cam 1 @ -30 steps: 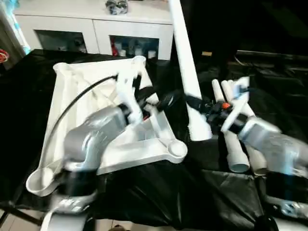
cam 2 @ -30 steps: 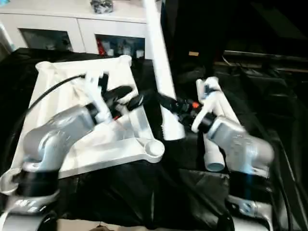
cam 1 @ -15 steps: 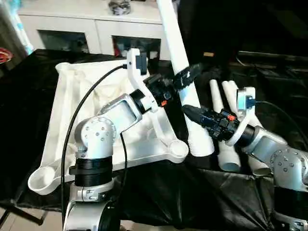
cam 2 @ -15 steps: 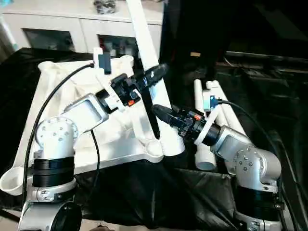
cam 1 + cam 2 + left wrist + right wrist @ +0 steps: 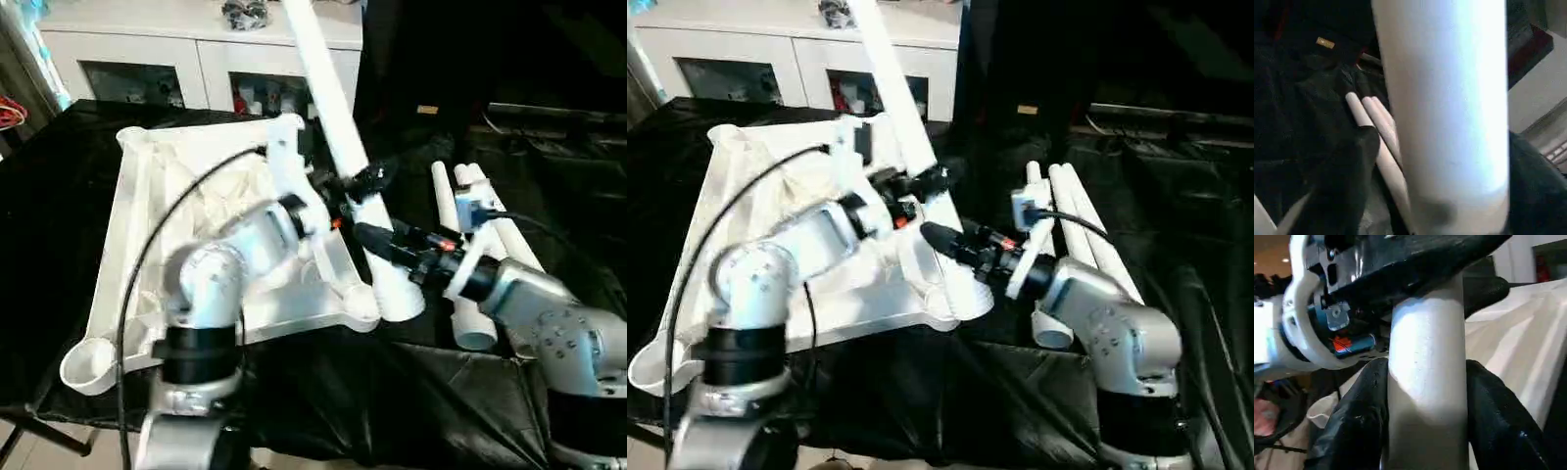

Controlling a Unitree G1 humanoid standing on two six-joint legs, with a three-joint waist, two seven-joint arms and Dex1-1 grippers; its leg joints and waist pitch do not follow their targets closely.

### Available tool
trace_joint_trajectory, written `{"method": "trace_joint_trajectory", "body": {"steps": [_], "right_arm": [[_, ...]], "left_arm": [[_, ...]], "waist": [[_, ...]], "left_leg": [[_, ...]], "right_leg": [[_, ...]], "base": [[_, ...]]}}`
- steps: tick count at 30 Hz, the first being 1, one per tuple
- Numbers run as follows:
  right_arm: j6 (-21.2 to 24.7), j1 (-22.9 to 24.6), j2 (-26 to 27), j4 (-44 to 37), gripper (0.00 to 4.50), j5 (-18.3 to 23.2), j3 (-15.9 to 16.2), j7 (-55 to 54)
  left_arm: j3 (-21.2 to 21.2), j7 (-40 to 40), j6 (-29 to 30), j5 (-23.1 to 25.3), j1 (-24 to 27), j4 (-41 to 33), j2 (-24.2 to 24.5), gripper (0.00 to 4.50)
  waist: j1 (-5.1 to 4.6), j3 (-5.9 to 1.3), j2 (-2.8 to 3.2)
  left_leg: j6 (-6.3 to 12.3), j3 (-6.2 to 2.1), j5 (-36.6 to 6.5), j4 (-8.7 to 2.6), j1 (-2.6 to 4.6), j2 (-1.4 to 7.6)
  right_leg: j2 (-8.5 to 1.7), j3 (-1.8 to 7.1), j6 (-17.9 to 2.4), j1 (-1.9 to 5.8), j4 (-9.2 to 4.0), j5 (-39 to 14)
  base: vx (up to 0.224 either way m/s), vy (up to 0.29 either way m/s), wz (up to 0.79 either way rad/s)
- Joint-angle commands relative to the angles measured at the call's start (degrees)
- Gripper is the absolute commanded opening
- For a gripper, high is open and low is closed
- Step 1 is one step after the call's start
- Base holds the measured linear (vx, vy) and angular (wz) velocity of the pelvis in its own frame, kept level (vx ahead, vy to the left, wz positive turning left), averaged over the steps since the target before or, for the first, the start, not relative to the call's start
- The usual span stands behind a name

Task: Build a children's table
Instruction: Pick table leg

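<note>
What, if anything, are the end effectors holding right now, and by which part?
Both grip one white table leg low on its shaft: the right end effector nearer its wide foot end, the left end effector just above.

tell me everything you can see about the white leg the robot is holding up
The leg is a long, smooth white tube, plastic by its look, widening toward its lower end. It stands tilted, top leaning toward the cabinet, wide end just above the near corner of the upturned tabletop. The right pincer clamps it low down; the left pincer brackets it higher up.

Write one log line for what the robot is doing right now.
both hands on one leg | right hand grips near its wide end | left hand higher up | tabletop upside down
</note>
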Motion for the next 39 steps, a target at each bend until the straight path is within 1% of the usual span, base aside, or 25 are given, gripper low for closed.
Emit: {"method": "trace_joint_trajectory", "body": {"steps": [1,4,7,10,12,13,14,15,16,19,20,21,22,25,26,28,29,31,33,34,35,36,37,38,39], "right_arm": [[-0.6,-0.6,0.2,-2.9,1.85,-0.4,0.5,-1.5],[-0.9,-0.7,0.7,-3.3,1.85,-1.1,1.3,-2.7],[-1.8,-0.8,1.1,-2.7,1.85,-1.9,2.1,-3.7],[-2.5,-1.3,1.9,-1.8,1.85,-2.2,2.3,-4.4],[-3.2,-1.6,3.0,-1.0,1.85,-2.5,3.2,-5.4],[-3.6,-1.6,3.5,-0.6,1.85,-2.7,3.8,-5.8],[-3.6,-2.1,4.1,-0.2,1.85,-2.8,4.1,-6.5],[-3.3,-2.5,4.4,-0.1,1.85,-2.4,4.0,-6.8],[-2.9,-3.0,4.7,0.1,1.85,-2.1,3.7,-7.0],[-3.1,-3.6,4.5,1.0,1.85,-2.1,4.4,-5.9],[-3.7,-3.8,4.1,1.4,1.85,-2.8,5.3,-5.0],[-4.1,-3.5,3.4,1.1,1.85,-3.0,6.1,-4.0],[-4.5,-3.3,2.9,1.0,1.85,-3.5,6.6,-3.9],[-5.0,-3.4,2.3,1.2,1.85,-4.0,6.7,-4.1],[-4.3,-3.4,2.2,1.7,2.20,-2.4,5.4,-3.5],[-3.7,-3.5,1.8,2.2,2.55,-1.4,4.6,-2.9],[-2.2,-3.7,0.1,3.2,2.64,0.9,3.4,-0.1],[-0.8,-3.7,-2.2,4.1,2.75,2.2,3.5,3.2],[0.3,-3.5,-4.6,4.6,2.96,2.9,4.0,6.2],[1.0,-3.5,-5.7,4.7,3.09,3.4,4.2,7.7],[1.6,-3.4,-6.5,4.8,3.19,3.9,4.3,8.9],[2.8,-3.5,-8.5,5.2,3.19,5.5,4.3,12.3],[2.8,-3.5,-8.5,5.2,3.30,5.5,4.3,12.3],[2.6,-3.7,-9.9,5.5,3.37,5.2,5.1,14.5],[2.6,-3.7,-10.3,5.6,3.52,5.2,5.3,15.0]], "left_arm": [[1.7,2.6,-0.9,0.6,-1.5,1.1,-0.6,3.41],[2.8,4.0,-1.3,0.8,-2.1,1.8,-1.0,3.20],[2.8,5.0,-1.0,1.2,-1.4,1.7,-1.3,2.94],[3.3,5.9,-0.1,0.6,-0.8,0.5,-2.0,2.79],[3.6,6.1,0.0,0.1,-0.1,0.0,-1.4,2.49],[3.9,6.1,-0.1,-0.1,0.2,0.0,-1.0,2.41],[4.0,6.3,0.0,0.0,0.4,-0.2,-0.5,2.34],[4.1,6.4,0.2,-0.3,0.7,-0.6,-0.3,2.26],[4.0,6.4,0.3,-0.4,0.8,-0.9,-0.1,2.15],[3.8,7.4,-0.5,0.7,1.1,-1.0,0.4,2.03],[4.1,7.4,-0.5,0.5,1.0,-0.9,0.6,1.98],[4.1,7.0,-0.3,0.1,1.2,-1.0,0.6,1.96],[3.9,6.7,-0.3,0.1,1.3,-1.1,0.7,1.95],[2.5,3.5,-0.5,-0.6,1.3,-1.1,1.7,1.92],[0.1,-0.7,-2.1,0.0,1.2,-0.7,3.4,1.91],[-1.2,-4.1,-3.2,0.0,1.4,-0.5,4.5,1.91],[-3.4,-9.8,-4.3,-0.3,1.4,-0.4,6.9,1.90],[-4.9,-14.2,-5.1,-0.8,1.2,-0.5,8.5,1.89],[-5.8,-16.4,-4.1,-1.3,0.7,-0.2,10.1,1.87],[-6.2,-17.8,-3.4,-1.6,0.4,-0.2,11.1,1.87],[-6.5,-19.3,-3.1,-2.0,0.2,-0.2,11.8,1.87],[-7.1,-23.6,-2.9,-3.1,-0.2,-0.1,13.5,1.87],[-7.1,-23.6,-2.9,-3.1,-0.2,-0.1,13.5,1.86],[-6.6,-26.3,-2.3,-5.0,-0.4,-0.2,14.0,1.86],[-6.5,-27.0,-2.1,-5.5,-0.5,-0.2,14.2,1.86]], "waist": [[-0.19,-3.75,-0.32],[-0.38,-3.69,-0.16],[-0.38,-3.67,-0.54],[-0.26,-3.71,-0.40],[-0.17,-3.64,-0.71],[-0.21,-3.58,-0.56],[-0.41,-3.60,-2.11],[-0.13,-3.57,-1.46],[-0.17,-3.58,-2.03],[0.11,-3.56,-1.74],[0.10,-3.52,-1.45],[0.20,-3.65,-1.72],[0.47,-3.74,-0.78],[0.40,-4.02,-0.65],[0.48,-4.00,-0.32],[0.51,-4.06,-0.45],[0.62,-4.11,-0.28],[0.67,-4.10,-0.52],[0.74,-4.12,-0.12],[0.69,-4.12,-0.24],[0.77,-4.15,0.03],[0.67,-4.14,0.01],[0.75,-4.17,-0.05],[0.85,-4.17,0.28],[0.79,-4.16,0.14]], "left_leg": [[1.31,-1.68,-3.3,-3.90,0.94,3.51],[1.30,-1.74,-3.6,-3.98,0.94,3.57],[1.30,-1.73,-3.6,-4.03,0.88,3.57],[1.32,-1.69,-3.3,-3.99,0.91,3.58],[1.49,-1.67,-3.2,-4.04,0.87,3.61],[1.40,-1.67,-3.3,-4.07,0.80,3.59],[1.64,-1.44,-3.5,-4.09,0.80,3.57],[1.70,-1.59,-3.0,-4.15,0.79,3.58],[1.85,-1.55,-2.8,-4.13,0.78,3.67],[1.37,-1.61,-2.1,-4.13,1.14,3.96],[1.28,-1.68,-1.2,-4.17,1.06,3.94],[1.37,-1.61,-0.2,-4.04,1.18,3.95],[1.26,-1.66,0.3,-3.89,1.29,3.92],[1.55,-1.71,2.5,-3.74,1.00,3.77],[1.60,-1.71,1.8,-3.73,1.08,3.69],[1.94,-1.75,1.2,-3.79,1.00,3.66],[2.32,-1.78,0.7,-3.77,0.96,3.68],[2.36,-1.71,0.7,-3.76,1.04,3.74],[2.23,-1.74,1.0,-3.68,1.00,3.80],[2.23,-1.68,0.7,-3.69,1.02,3.84],[2.11,-1.78,0.8,-3.65,0.99,3.83],[2.21,-1.73,0.3,-3.65,0.94,3.71],[2.31,-1.72,0.1,-3.64,0.91,3.69],[2.29,-1.71,-0.1,-3.58,0.87,3.69],[2.28,-1.62,-0.5,-3.61,0.92,3.75]], "right_leg": [[-3.61,2.12,-13.8,2.86,-4.76,2.2],[-3.59,2.09,-13.3,2.72,-4.86,0.8],[-3.61,2.09,-13.1,2.77,-4.90,0.6],[-3.68,2.10,-13.2,2.63,-4.78,0.9],[-3.74,2.12,-13.1,2.64,-4.84,0.6],[-3.77,2.11,-13.1,2.58,-4.88,0.1],[-3.65,2.10,-12.8,2.67,-5.10,-0.4],[-3.91,2.08,-12.8,2.66,-4.78,-1.3],[-3.93,2.09,-12.7,2.62,-4.86,-1.4],[-3.87,2.04,-12.7,2.27,-4.60,-0.3],[-3.77,1.97,-12.8,2.34,-4.37,1.9],[-3.72,1.93,-12.8,2.37,-4.24,4.2],[-3.77,1.96,-13.1,2.28,-4.02,5.5],[-3.62,1.69,-13.8,2.71,-3.64,11.6],[-3.65,1.64,-13.9,2.61,-3.88,12.0],[-3.78,1.57,-14.3,2.82,-3.82,12.0],[-3.87,1.50,-14.7,2.95,-3.70,11.7],[-3.77,1.43,-14.8,3.03,-3.65,11.4],[-3.88,1.23,-15.5,3.04,-3.55,11.6],[-3.95,1.27,-15.7,3.05,-3.58,11.6],[-4.02,1.24,-15.8,3.09,-3.46,11.6],[-3.97,1.17,-16.3,3.20,-3.60,11.3],[-4.06,1.19,-16.4,3.28,-3.58,11.0],[-4.12,1.16,-16.7,3.17,-3.50,10.5],[-4.13,1.18,-16.9,3.15,-3.61,10.1]], "base": [[0.000,0.000,0.00],[0.000,0.000,0.00],[0.000,0.000,0.00],[0.000,0.000,0.00],[0.000,0.000,0.00],[0.000,0.000,0.00],[0.000,0.000,0.00],[0.000,0.000,0.00],[0.000,0.000,0.00],[0.000,0.000,0.00],[0.000,0.000,0.00],[0.000,0.000,0.00],[0.000,0.000,0.00],[0.000,0.000,0.00],[0.000,0.000,0.00],[0.000,0.000,0.00],[0.000,0.000,0.00],[0.000,0.000,0.00],[0.000,0.000,0.00],[0.000,0.000,0.00],[0.000,0.000,0.00],[0.000,0.000,0.00],[0.000,0.000,0.00],[0.000,0.000,0.00],[0.000,0.000,0.00]]}}
